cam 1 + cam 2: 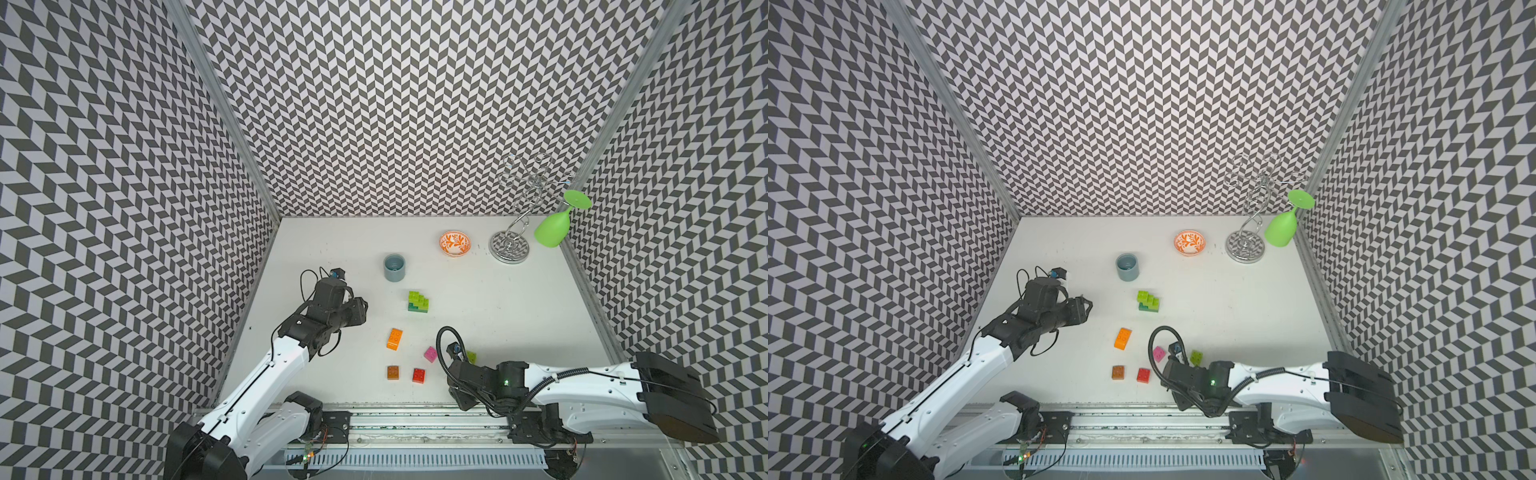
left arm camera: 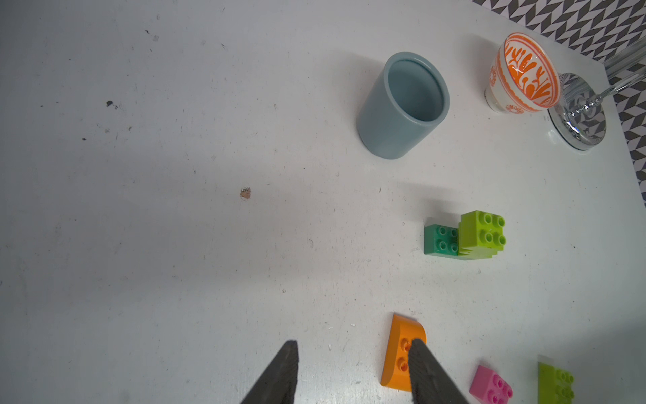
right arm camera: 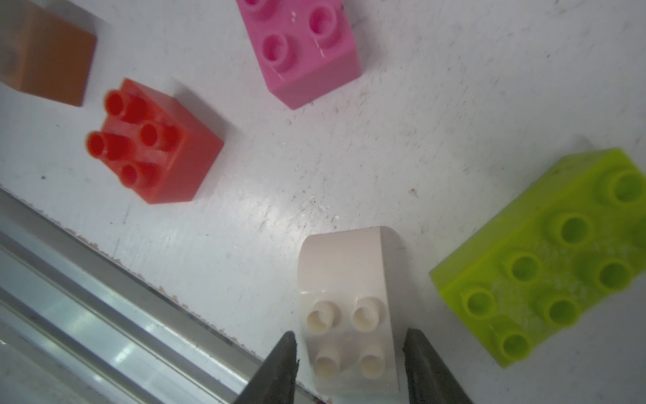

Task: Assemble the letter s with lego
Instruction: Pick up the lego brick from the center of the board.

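A white curved lego brick (image 3: 346,280) lies by the table's front edge. My right gripper (image 3: 349,337) straddles it, a finger on each side with a thin gap showing, so it is open. The arm hides that brick in both top views. Around it lie a lime oblong brick (image 3: 545,259), a pink one (image 3: 307,49), a red one (image 3: 157,147) and a brown one (image 3: 52,59). A lime-on-dark-green stack (image 1: 417,301) stands mid-table. My left gripper (image 2: 353,344) hangs open and empty, just left of an orange brick (image 1: 394,338).
A grey-blue cup (image 1: 394,267) stands behind the stack. An orange patterned bowl (image 1: 455,244) and a chrome rack (image 1: 510,245) holding a green glass (image 1: 552,228) are at the back right. A metal rail (image 3: 87,280) runs along the front edge.
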Action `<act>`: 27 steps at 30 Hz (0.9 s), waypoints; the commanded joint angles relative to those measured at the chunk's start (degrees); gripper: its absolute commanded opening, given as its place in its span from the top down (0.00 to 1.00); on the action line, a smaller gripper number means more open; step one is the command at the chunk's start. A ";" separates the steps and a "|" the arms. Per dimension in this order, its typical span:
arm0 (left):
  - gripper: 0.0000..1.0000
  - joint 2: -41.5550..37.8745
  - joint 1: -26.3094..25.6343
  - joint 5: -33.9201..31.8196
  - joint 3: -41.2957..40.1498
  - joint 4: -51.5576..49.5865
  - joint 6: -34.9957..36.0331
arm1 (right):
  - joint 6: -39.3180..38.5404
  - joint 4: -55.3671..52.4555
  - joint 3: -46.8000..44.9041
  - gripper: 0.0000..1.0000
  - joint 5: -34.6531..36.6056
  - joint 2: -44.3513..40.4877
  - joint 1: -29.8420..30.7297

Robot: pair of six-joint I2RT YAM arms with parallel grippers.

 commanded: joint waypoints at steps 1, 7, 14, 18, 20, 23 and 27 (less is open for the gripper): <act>0.47 -1.14 -0.08 -0.53 -0.44 1.17 -0.24 | 1.48 -2.63 0.27 0.53 1.21 1.04 0.63; 0.47 -1.14 -0.07 -0.53 -0.41 1.21 -0.27 | 1.13 -2.98 0.43 0.59 1.66 1.63 0.80; 0.47 -1.28 -0.08 -0.53 -0.47 1.15 -0.33 | 0.36 -3.88 1.02 0.69 2.31 0.90 1.24; 0.47 -1.54 -0.07 -0.60 -0.44 1.15 -0.35 | -1.22 -5.92 3.09 0.74 3.73 -2.59 1.24; 0.47 -1.54 -0.05 -0.61 -0.40 1.15 -0.33 | -1.71 -4.89 3.38 0.76 3.01 -5.45 1.25; 0.47 -1.50 -0.02 -0.53 -0.37 1.15 -0.33 | -2.90 -5.07 5.61 0.78 3.06 -8.68 1.25; 0.47 -1.50 0.01 -0.53 -0.35 1.22 -0.36 | -6.92 -6.55 10.63 0.79 4.69 -9.08 0.78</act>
